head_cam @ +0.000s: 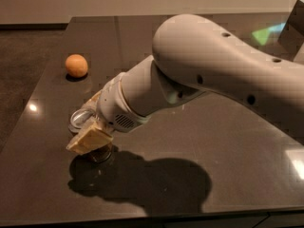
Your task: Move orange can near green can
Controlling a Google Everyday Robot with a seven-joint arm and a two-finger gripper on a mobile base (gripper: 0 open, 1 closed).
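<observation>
Warm, dim light falls from above and from the far side. The pale arm [213,65] is brightest along its top and throws a broad, soft-edged black shadow onto the dark glossy table [228,175] at lower centre, spreading from under the gripper [89,136] at lower left. Small glare spots sit on the tabletop near the left and right edges, a greenish reflection shows at upper right, and the orange fruit [76,65] at upper left casts a short shadow.
</observation>
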